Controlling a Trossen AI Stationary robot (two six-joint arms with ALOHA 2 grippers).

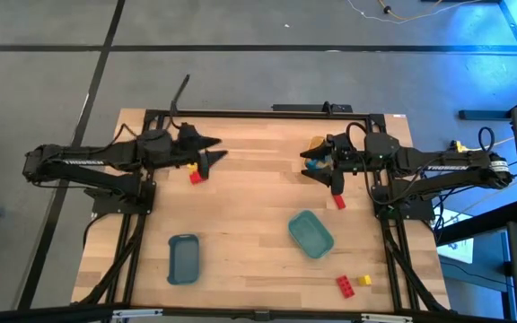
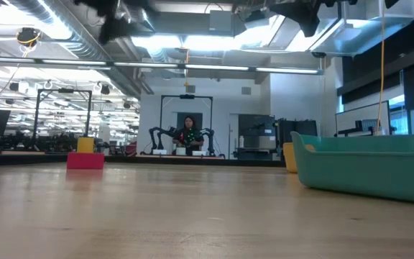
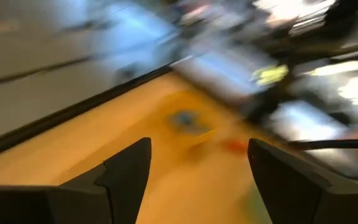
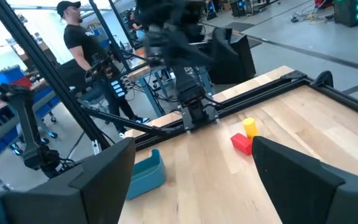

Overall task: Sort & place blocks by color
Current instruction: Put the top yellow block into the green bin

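My left gripper (image 1: pixel 214 154) hangs over the far left part of the table (image 1: pixel 249 224), fingers partly open and holding nothing. Just beside it lie a red block (image 1: pixel 197 176) and a yellow block (image 1: pixel 191 166), touching each other; they show again in my right wrist view as a red block (image 4: pixel 242 143) with a yellow one (image 4: pixel 250 127) behind it.

My right gripper (image 1: pixel 317 161) hangs over the far right part, fingers (image 4: pixel 291 171) wide apart and empty. A second red block (image 1: pixel 339 201) lies near it, toward the near edge. Something yellow (image 1: pixel 317 144) sits under the arm at the far edge; I cannot tell what it is.

Near the front right corner a third red block (image 1: pixel 344 285) and another yellow block (image 1: pixel 363 280) lie close together.

The teal tray (image 1: pixel 311 234) sits right of centre, the slate-blue tray (image 1: pixel 184 258) well apart to its left. Both look empty from above.

A person (image 4: pixel 79 46) stands beyond the table.
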